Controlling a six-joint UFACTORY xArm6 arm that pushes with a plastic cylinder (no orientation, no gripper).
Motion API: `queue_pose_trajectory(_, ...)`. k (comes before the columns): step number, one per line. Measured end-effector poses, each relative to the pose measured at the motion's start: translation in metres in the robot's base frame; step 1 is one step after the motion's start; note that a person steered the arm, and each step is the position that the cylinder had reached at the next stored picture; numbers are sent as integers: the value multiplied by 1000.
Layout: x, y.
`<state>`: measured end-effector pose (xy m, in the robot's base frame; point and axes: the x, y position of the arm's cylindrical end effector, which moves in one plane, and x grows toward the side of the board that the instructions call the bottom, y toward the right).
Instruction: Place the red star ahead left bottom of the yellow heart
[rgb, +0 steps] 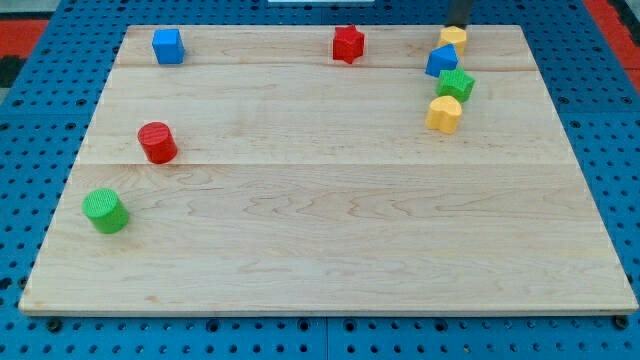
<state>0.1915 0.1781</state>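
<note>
Tip (456, 27), at the view's top, sits right of red star (348, 44).

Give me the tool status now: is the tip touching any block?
My tip: no claw fitted, holding nothing. It sits at the view's top right, right at the top edge of the small yellow block; contact cannot be told. The red star-shaped block is untouched.
</note>
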Motion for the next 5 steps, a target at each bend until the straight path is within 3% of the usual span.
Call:
queue_pose_trajectory(2,0,-80)
queue_pose_trajectory(3,1,-149)
queue_pose_trajectory(4,28,-179)
queue_pose_trajectory(5,59,-145)
